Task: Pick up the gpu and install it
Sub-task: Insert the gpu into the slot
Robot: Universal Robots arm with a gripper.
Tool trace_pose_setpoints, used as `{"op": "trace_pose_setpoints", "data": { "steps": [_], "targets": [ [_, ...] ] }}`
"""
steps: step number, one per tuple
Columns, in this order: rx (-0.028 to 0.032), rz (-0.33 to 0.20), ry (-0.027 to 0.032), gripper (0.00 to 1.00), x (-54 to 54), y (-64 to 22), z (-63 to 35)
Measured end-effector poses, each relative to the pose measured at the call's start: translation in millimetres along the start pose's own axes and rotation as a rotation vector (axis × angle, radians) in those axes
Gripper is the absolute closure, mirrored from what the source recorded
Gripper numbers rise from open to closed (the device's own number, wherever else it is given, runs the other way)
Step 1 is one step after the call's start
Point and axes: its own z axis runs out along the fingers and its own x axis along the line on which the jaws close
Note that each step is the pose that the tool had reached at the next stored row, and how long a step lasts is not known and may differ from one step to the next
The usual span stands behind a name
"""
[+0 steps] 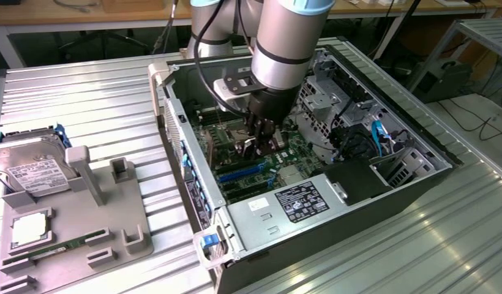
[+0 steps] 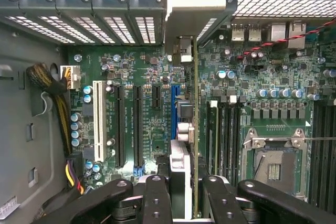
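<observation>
Wrist view — gripper [image 2: 184,195] clasps gpu [image 2: 185,135] edge-on inside case [image 2: 31,129], seemingly over motherboard [image 2: 147,103].

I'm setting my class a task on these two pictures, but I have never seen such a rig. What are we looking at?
The exterior view looks from off the machine: a robot arm reaches into an open computer case lying on a ribbed metal table. The wrist view comes from a camera on the arm, facing the motherboard. The end effector, its grasping part, is closed on the gpu, a thin card seen edge-on. On the exterior view's left, a grey tray holds a hard drive.
</observation>
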Motion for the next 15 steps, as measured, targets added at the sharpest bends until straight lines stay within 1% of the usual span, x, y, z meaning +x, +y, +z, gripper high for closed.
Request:
{"op": "trace_pose_setpoints", "data": {
  "steps": [9, 12, 15],
  "targets": [
    [-0.0009, 0.002, -0.0001, 0.71, 0.2, 0.3, 8.1],
    [-0.0081, 0.007, -0.0001, 0.71, 0.2, 0.4, 10.1],
    [-0.0092, 0.007, 0.0000, 0.71, 0.3, 0.4, 13.4]
  ]
}}
